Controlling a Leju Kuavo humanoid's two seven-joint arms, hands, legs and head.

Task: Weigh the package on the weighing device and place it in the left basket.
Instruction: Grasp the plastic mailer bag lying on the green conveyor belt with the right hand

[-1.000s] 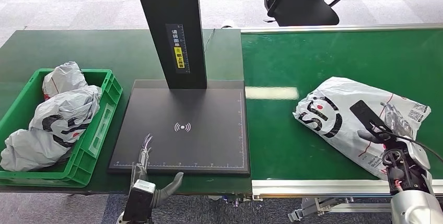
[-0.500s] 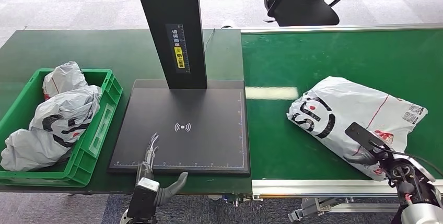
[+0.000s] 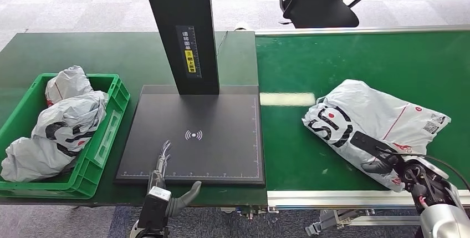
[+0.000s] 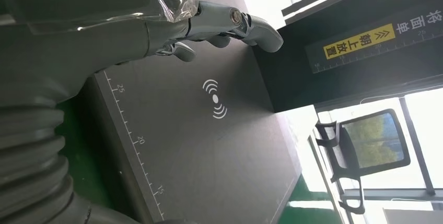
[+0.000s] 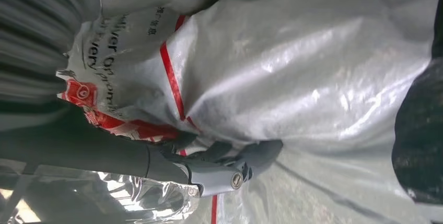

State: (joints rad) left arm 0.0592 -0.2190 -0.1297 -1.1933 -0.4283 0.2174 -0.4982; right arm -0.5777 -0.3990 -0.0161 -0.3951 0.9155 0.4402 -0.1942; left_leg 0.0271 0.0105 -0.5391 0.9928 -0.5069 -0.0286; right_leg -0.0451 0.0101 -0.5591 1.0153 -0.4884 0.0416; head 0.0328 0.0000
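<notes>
My right hand [image 3: 388, 159] rests open on the white printed plastic mailer package [image 3: 372, 127] by its near-edge end; long axis points toward the black scale platform [image 3: 194, 135]; left hand [image 3: 164, 185] empty, fingers apart.

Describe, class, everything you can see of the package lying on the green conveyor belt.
The package is a soft, crinkled bag of glossy white-grey plastic with bold black lettering at one end, thin red lines, red print near a corner and a small code label. It lies flat and slumped on the green belt, right of the black weighing device. The right hand rests open over its near edge, thumb and dark fingers spread over the film.
</notes>
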